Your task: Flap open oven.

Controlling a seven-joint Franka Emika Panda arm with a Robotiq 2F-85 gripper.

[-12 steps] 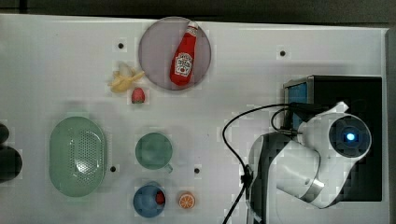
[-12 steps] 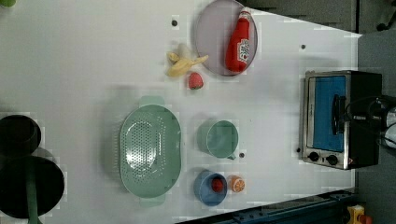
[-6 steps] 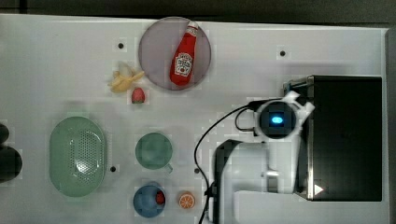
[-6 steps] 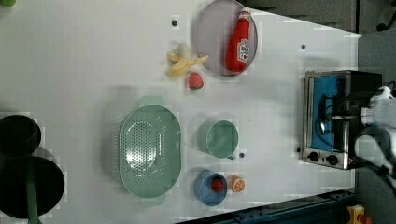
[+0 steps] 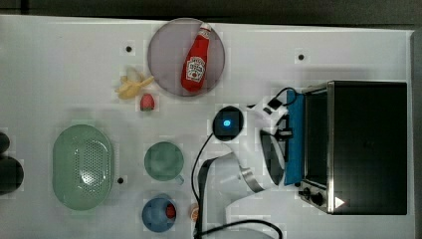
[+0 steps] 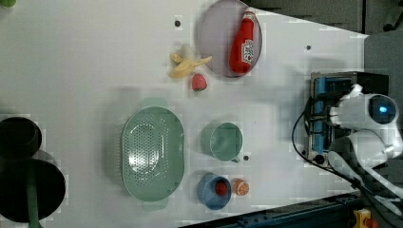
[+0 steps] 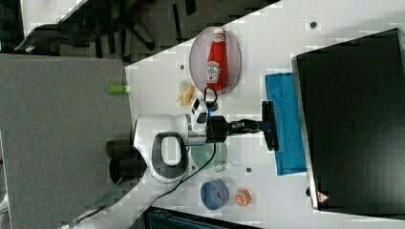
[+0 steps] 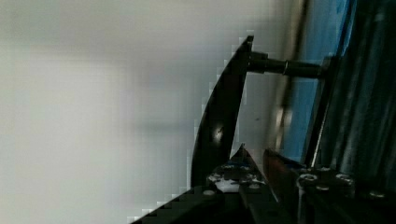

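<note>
- The table (image 5: 59, 59) is white and carries everything else.
- The oven (image 5: 363, 149) stands at the top view's right edge of the table, black top up, knobs (image 5: 311, 194) at its front corner toward the top view's bottom.
- The door (image 7: 285, 124), blue-tinted, hangs partly down from the oven's front; in the right view it reaches out to the right view's left of the black top.
- The arm (image 7: 162, 148), white, reaches across to the door from the table's middle.
- The colander (image 5: 83, 167), pale green, lies at the top view's left, well apart from the oven.
- The plate (image 5: 171, 59) holds a ketchup bottle (image 5: 196, 59).
- The gripper (image 7: 260, 126) is hooked behind the handle (image 7: 270, 126), the black bar at the door's free edge.
- The green cup (image 5: 163, 161) sits between colander and arm.
- The blue bowl (image 5: 158, 214) holds something red; an orange piece (image 6: 242, 187) lies just beside it.
- A banana (image 5: 132, 84) and a strawberry (image 5: 147, 102) lie near the plate.
</note>
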